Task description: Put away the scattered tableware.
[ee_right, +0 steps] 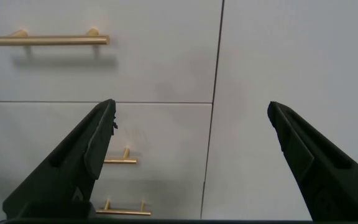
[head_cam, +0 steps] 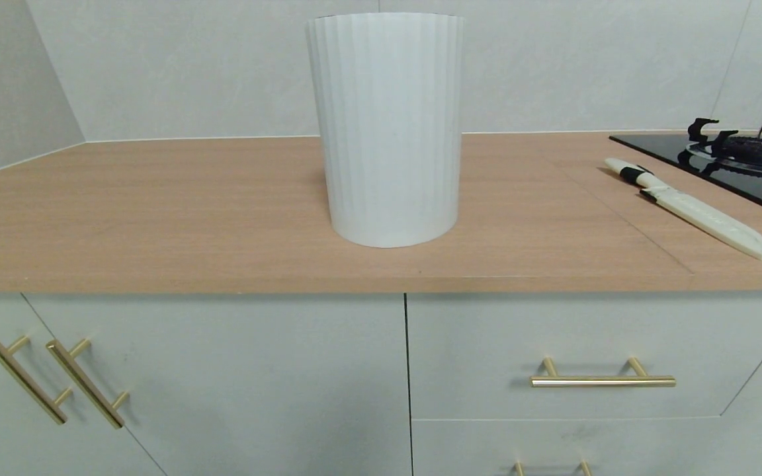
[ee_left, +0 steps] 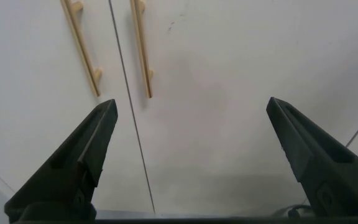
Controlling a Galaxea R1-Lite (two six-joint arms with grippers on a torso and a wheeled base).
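Observation:
A tall white ribbed container (head_cam: 387,129) stands upright in the middle of the wooden countertop (head_cam: 156,211). A cream-coloured knife (head_cam: 688,207) with a black band on its handle lies flat on the counter at the right, near the hob. My left gripper (ee_left: 191,112) is open, facing white cabinet doors with nothing between its fingers. My right gripper (ee_right: 192,112) is also open and holds nothing, facing the white drawer fronts below the counter.
A black glass hob (head_cam: 745,162) with a burner grate sits at the far right of the counter. Below are white cabinet doors (head_cam: 222,383) and drawers (head_cam: 592,357) with gold bar handles (head_cam: 602,380). A tiled wall backs the counter.

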